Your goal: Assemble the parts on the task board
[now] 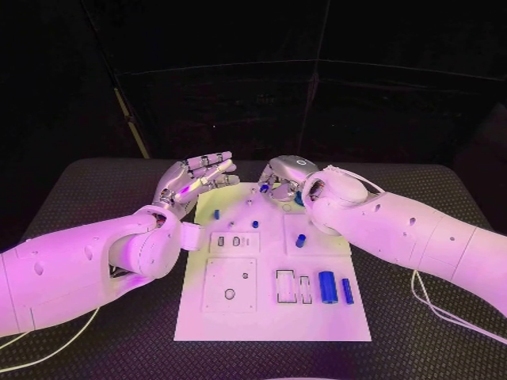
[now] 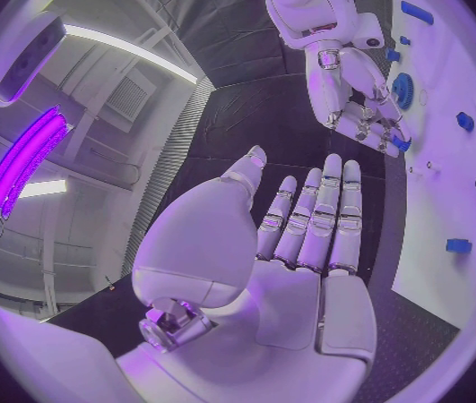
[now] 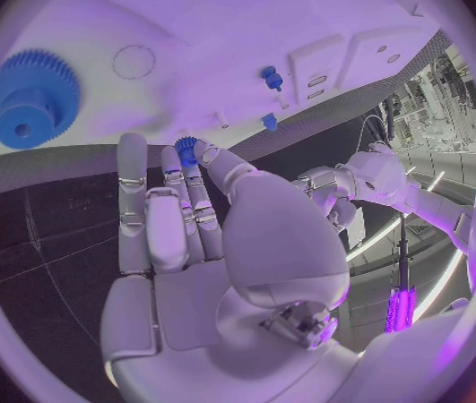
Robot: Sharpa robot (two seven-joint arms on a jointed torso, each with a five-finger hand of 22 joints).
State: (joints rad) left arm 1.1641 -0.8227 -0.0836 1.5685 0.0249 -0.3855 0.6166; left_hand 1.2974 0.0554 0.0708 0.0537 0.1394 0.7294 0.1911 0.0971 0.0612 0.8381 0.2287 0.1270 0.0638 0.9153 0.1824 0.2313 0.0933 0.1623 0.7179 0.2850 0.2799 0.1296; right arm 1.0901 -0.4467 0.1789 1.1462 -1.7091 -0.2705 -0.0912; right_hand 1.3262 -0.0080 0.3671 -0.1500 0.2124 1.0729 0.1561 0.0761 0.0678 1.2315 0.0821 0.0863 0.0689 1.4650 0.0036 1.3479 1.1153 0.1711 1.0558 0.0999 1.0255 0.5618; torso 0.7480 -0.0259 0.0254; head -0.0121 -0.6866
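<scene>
Pinching a small blue gear (image 3: 185, 146) between thumb and fingertip, your right hand (image 1: 286, 179) hangs at the far edge of the task board (image 1: 274, 317), just off the white plate. Your left hand (image 1: 194, 181) is beside that same far end with its palm up and fingers straight and close together, holding nothing. A large blue gear (image 3: 27, 97) sits on the board near the right hand (you see it best from the right wrist). Nearer the robot, a blue cylinder (image 1: 326, 286) and a slimmer blue bar (image 1: 347, 290) lie beside a rectangular recess (image 1: 286, 286); whether anything fills that recess, you cannot tell.
</scene>
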